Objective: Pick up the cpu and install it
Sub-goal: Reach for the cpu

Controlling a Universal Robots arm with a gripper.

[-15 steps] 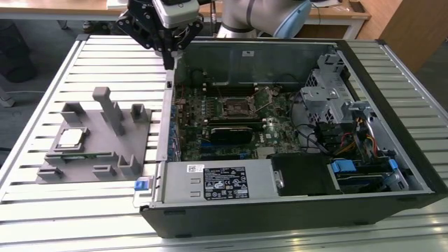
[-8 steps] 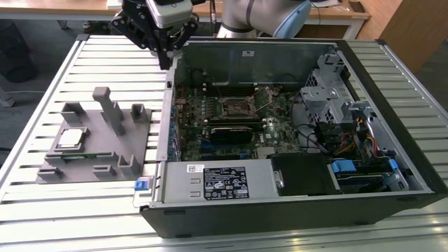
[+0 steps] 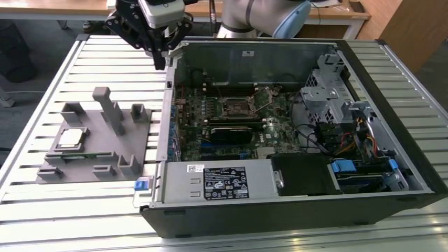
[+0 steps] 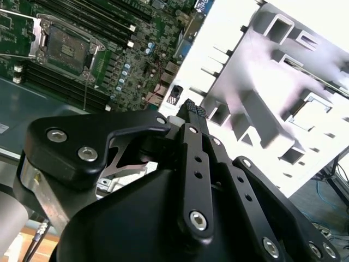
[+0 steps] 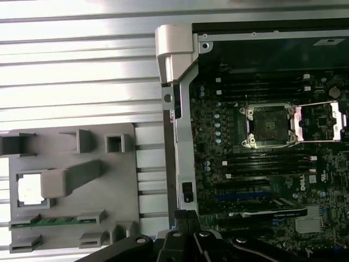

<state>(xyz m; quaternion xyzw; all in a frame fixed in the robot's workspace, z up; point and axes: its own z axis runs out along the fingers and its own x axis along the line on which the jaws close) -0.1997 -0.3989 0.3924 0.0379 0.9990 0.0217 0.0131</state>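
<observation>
- The cpu point(image 3: 70, 137), a small flat square chip with a shiny silver-white metal top, lies flat in a pocket of the grey plastic holding fixture point(image 3: 77, 170). In the first wrist view the chip point(image 5: 30, 189) sits in the same pocket and nothing touches it.
- A long green memory stick point(image 3: 81, 155) rests in a slot just beside the chip. Tall grey posts point(image 3: 105, 107) stand near the pocket.
- The fixture sits on the slatted aluminium table point(image 3: 70, 220), beside the open black computer case point(image 3: 280, 210).
- Inside the case, the square processor socket point(image 3: 234, 107) on the green motherboard holds no chip. In the first wrist view its metal frame point(image 5: 322, 120) appears to be swung open.
- The black gripper point(image 3: 159, 64) hangs above the case wall on the exterior view's left, well apart from the chip. Its fingers are together and hold nothing.
- Judgement: the pick is not yet started. To do it well, the fingers must be parted before descent and centred over the pocket. They should close on opposite edges of the chip and stay clear of the posts and the memory stick. The chip should be kept level.
</observation>
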